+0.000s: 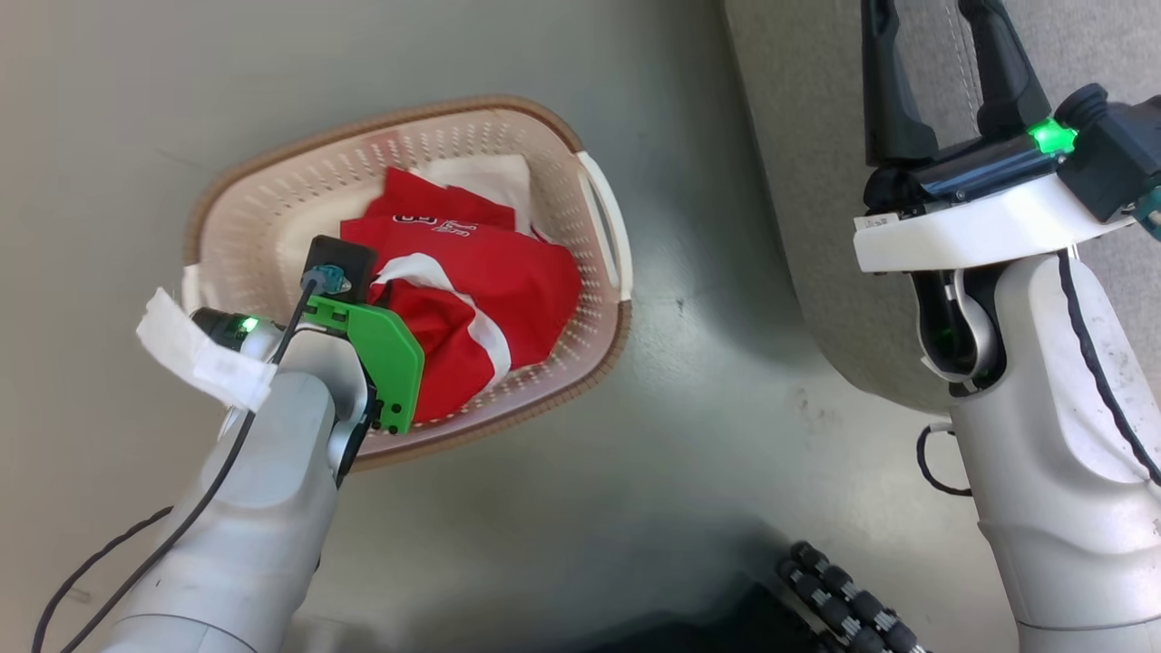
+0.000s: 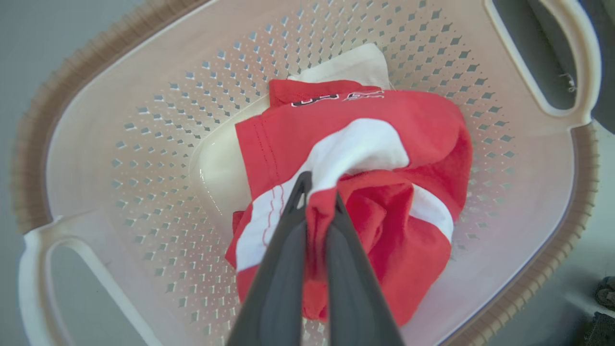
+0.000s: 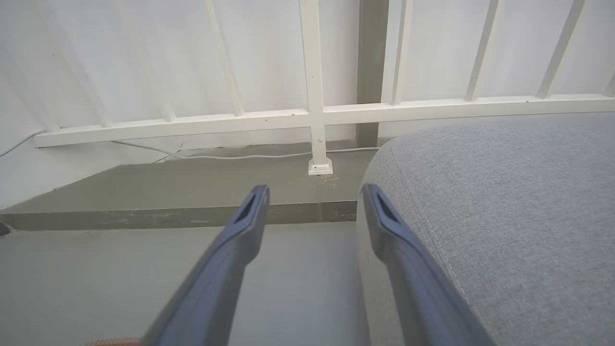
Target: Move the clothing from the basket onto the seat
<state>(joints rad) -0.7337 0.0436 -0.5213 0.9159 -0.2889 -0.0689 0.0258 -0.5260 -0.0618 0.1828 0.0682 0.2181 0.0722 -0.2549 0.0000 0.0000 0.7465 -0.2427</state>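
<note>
The task is at its very start. All of the clothing (image 2: pixel 408 115) lies in the basket (image 2: pixel 144 96), which stands on the grey floor (image 1: pixel 680 472) just beside the seat (image 3: pixel 504 192). The pile is a bunched red garment with white stripes and a line of small lettering. A piece of white cloth (image 2: pixel 355 65) shows beneath it at the far side. Nothing lies on the part of the seat that shows, so no garment has been moved across yet.

The left gripper (image 2: pixel 319 192) reaches down into the basket. Its fingers are clenched on a raised fold of the red-and-white fabric near the middle of the pile, with the cloth pinched between the two tips. The rest of the garment sits low in the basket, so the lift looks not yet begun. The right gripper (image 3: pixel 314 192) hangs at the edge of the seat with its fingers spread wide and nothing between them. One finger is over the floor and the other over the cushion's rounded corner.

What is left, judging from this, is nearly everything. The pinched garment has to be raised clear of the rim, carried over to the seat and let go there. Then the arm must return for whatever remains — the white cloth at least may need a second trip. Whether this one pinch will bring up the whole red pile or only a part cannot be told.
</note>
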